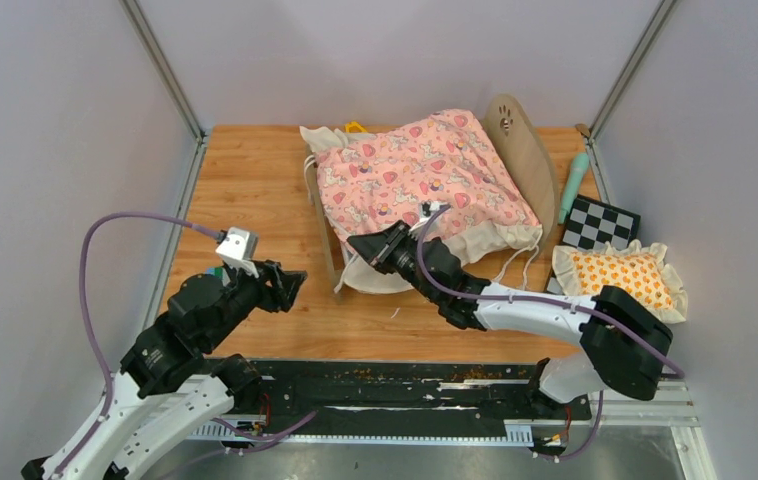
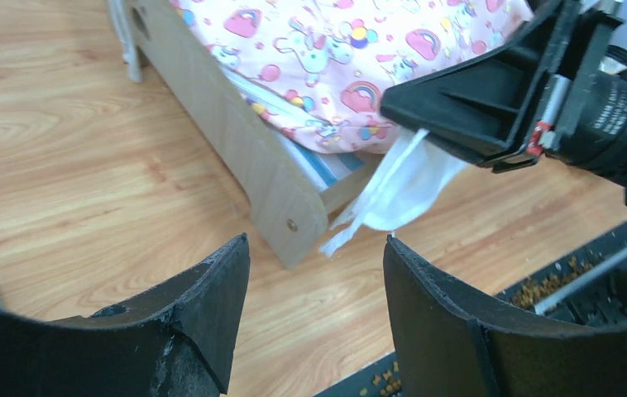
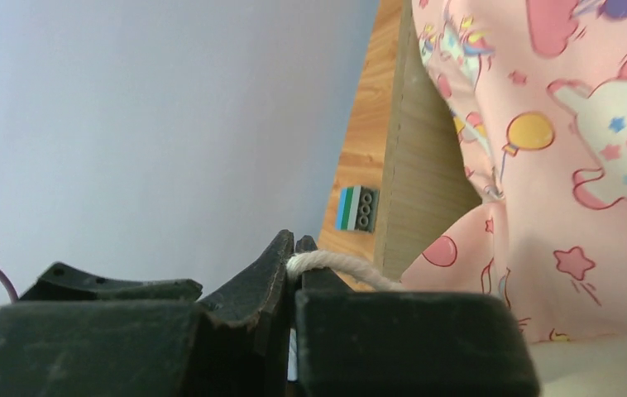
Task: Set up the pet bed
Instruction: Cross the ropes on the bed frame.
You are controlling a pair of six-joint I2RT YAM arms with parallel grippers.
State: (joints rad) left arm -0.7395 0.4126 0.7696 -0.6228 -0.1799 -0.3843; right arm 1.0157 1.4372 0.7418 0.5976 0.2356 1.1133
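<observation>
right gripper (image 1: 360, 243) fingers are pressed together, clamped on a white cord (image 3: 335, 265) at the near edge of the quilt (image 1: 415, 175). left gripper (image 1: 290, 285) jaws are seen spread apart with nothing between them, hovering over the table (image 1: 255, 190) just beside the near left corner of the bed frame (image 2: 236, 141), not touching it. pet bed (image 1: 425, 190) is placed mid-table toward the back, angled, with its headboard (image 1: 525, 150) at the right and the pink quilt bunched over the top. a strip of mattress (image 2: 318, 161) is visible under the quilt at the side rail. an orange frilled pillow (image 1: 620, 275) lies to the right of the bed, apart from it, with a checkered board (image 1: 600, 222) and a mint-green stick (image 1: 572, 185) behind it. a small green-blue brick (image 3: 357, 208) is seen on the table left of the frame.
</observation>
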